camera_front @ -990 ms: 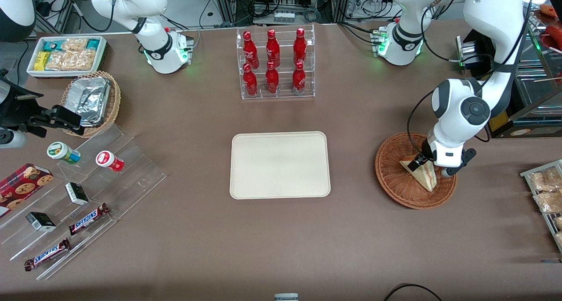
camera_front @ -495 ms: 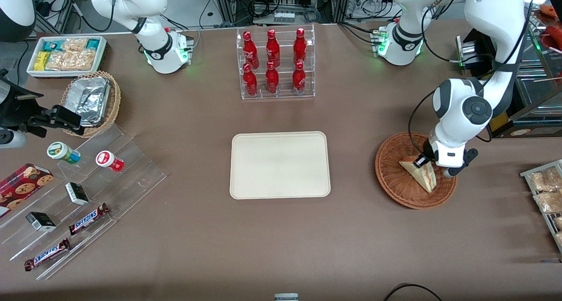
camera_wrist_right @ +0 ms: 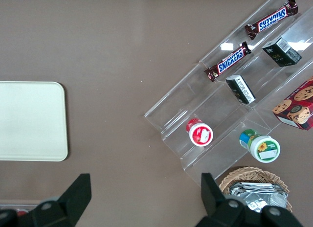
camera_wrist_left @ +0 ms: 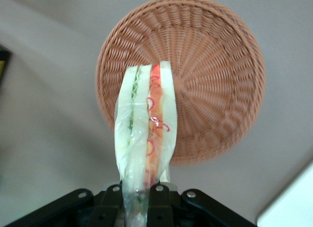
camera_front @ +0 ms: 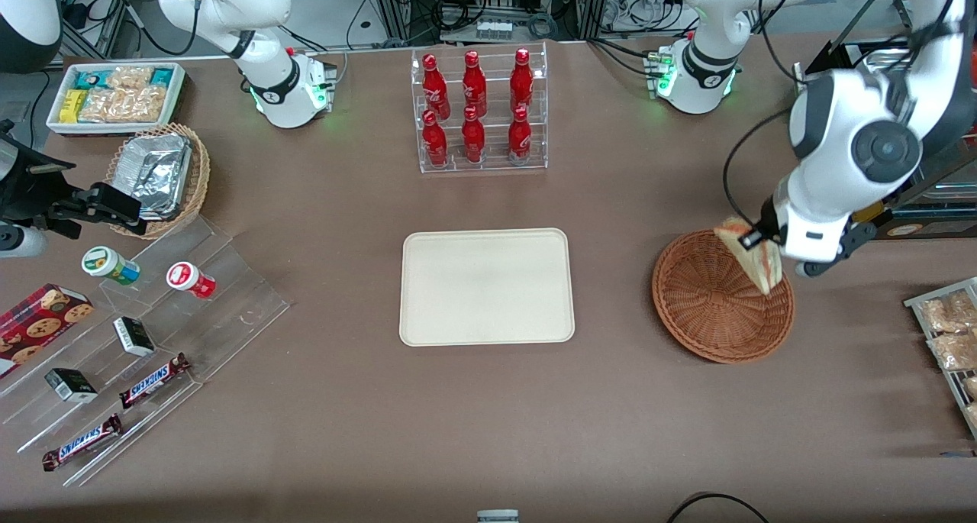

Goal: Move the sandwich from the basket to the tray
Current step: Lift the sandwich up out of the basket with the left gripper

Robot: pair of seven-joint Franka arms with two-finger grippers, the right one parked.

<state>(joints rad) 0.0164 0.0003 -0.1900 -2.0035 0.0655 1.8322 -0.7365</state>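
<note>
Sandwich (camera_wrist_left: 145,134) base hidden between gripper (camera_wrist_left: 138,197) fingers (camera_wrist_left: 159,200), above basket (camera_wrist_left: 215,85)

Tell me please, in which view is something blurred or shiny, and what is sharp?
Front view: the working arm above the gripper is motion-blurred, while the tray looks sharp. Left wrist view: glare glints on the wrap of the sandwich, held over the sharply seen basket.

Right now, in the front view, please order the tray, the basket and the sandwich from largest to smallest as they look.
1. tray
2. basket
3. sandwich, held in the pincer above the basket, so nearer the camera; still clearly the smallest.
</note>
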